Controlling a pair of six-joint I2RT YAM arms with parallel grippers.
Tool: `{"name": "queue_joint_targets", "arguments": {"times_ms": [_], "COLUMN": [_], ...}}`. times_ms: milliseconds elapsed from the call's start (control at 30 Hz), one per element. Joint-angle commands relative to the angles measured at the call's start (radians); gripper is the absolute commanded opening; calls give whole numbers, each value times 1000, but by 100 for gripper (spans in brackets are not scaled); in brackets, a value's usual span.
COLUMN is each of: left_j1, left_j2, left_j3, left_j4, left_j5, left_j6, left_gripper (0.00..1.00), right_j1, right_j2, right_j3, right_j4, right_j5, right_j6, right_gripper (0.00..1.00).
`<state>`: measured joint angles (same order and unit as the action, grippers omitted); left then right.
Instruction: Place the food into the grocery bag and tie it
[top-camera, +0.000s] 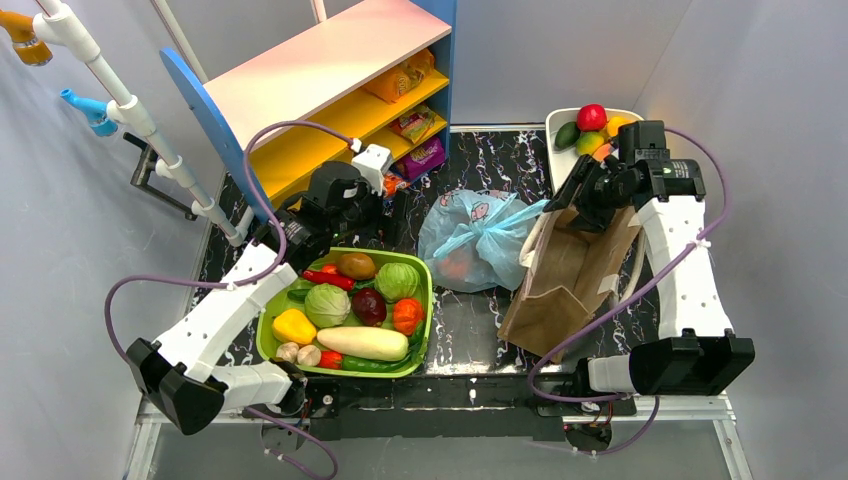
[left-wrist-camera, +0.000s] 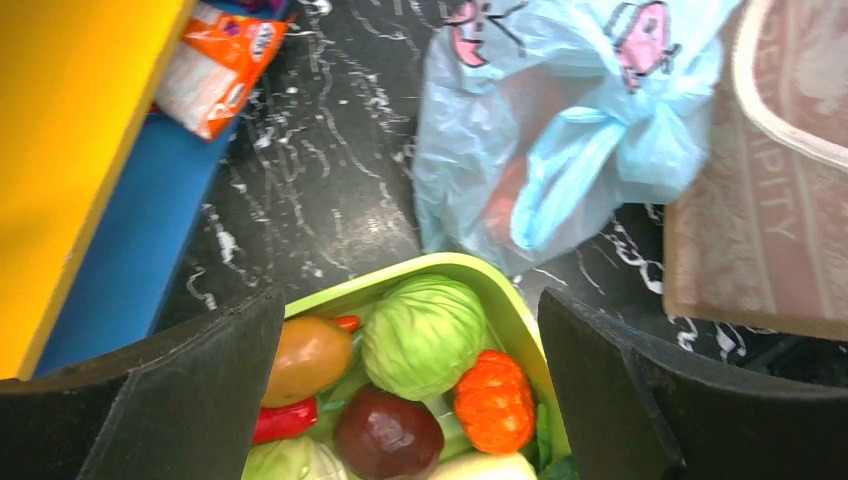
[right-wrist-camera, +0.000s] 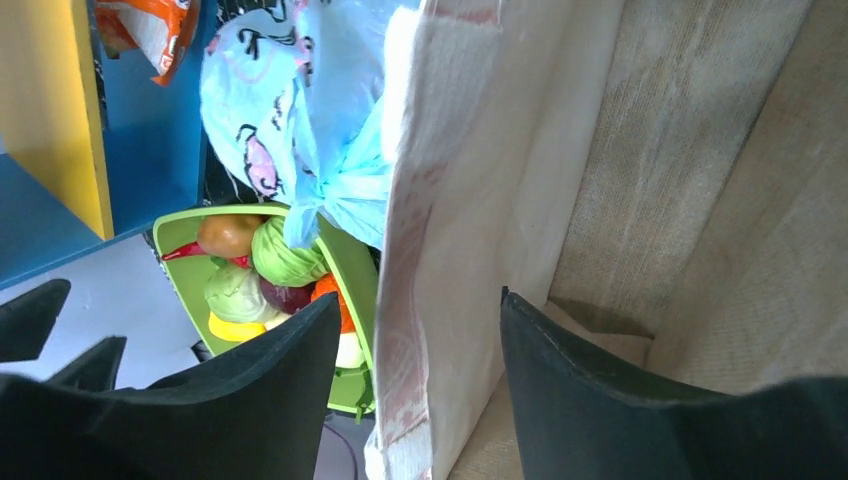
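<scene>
left tool (left-wrist-camera: 410, 300) spread | right tool (right-wrist-camera: 420, 298) spread astride paper bag (right-wrist-camera: 450, 180) wall — seen only from wrist | grocery bag (top-camera: 475, 240) knotted

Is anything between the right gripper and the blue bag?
Yes. The wall of the paper bag stands right in front of the open right gripper; the blue bag lies just past it.

Food (top-camera: 455, 266) inside the grocery bag (top-camera: 480, 225) shows only as orange blur.
</scene>
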<state>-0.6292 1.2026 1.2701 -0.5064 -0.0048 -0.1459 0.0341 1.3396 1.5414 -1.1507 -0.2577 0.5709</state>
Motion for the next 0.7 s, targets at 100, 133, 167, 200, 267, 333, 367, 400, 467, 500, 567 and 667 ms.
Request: {"name": "queue_joint_targets", "arguments": {"times_ms": [100, 133, 167, 200, 267, 333, 367, 400, 467, 500, 567, 667], "left_j1": [-2, -2, -2, -3, -2, -3, -2, -2, -2, -1, 4, 12], "left_j2": [59, 100, 133, 154, 193, 217, 259, 314, 378, 416, 476, 554], "left_j3": [100, 124, 147, 168, 202, 194, 231, 289, 330, 341, 398, 489], "left_j4": [-42, -6, 5, 9, 58, 233, 277, 306, 395, 475, 499, 485], "left_j5": [-293, -374, -412, -432, -486, -533, -531, -531, -515, -482, -464, -495], "left_j6": [8, 6, -16, -39, -105, -145, -129, -97, -8, 58, 90, 97], "left_gripper": [98, 98, 98, 98, 98, 98, 98, 98, 98, 98, 98, 98], "right_j1": [-1, -1, -1, -1, -1, -1, -1, -2, -3, -3, -3, -3], "right_j2": [-3, -11, -18, -25, -54, -94, -105, -117, -142, -159, -183, -209], "right_j3": [210, 274, 311, 325, 313, 248, 222, 193, 150, 124, 77, 43], "right_j4": [-131, -176, -204, -219, -229, -213, -208, -198, -179, -167, -150, -135], "right_j5": [91, 149, 196, 226, 308, 309, 291, 280, 269, 265, 229, 216], "right_j6": [-91, -108, -112, -115, -124, -128, -123, -116, -107, -104, -101, -98], "right_gripper": [70, 71, 71, 71, 73, 75, 75, 75, 75, 76, 76, 76]}}
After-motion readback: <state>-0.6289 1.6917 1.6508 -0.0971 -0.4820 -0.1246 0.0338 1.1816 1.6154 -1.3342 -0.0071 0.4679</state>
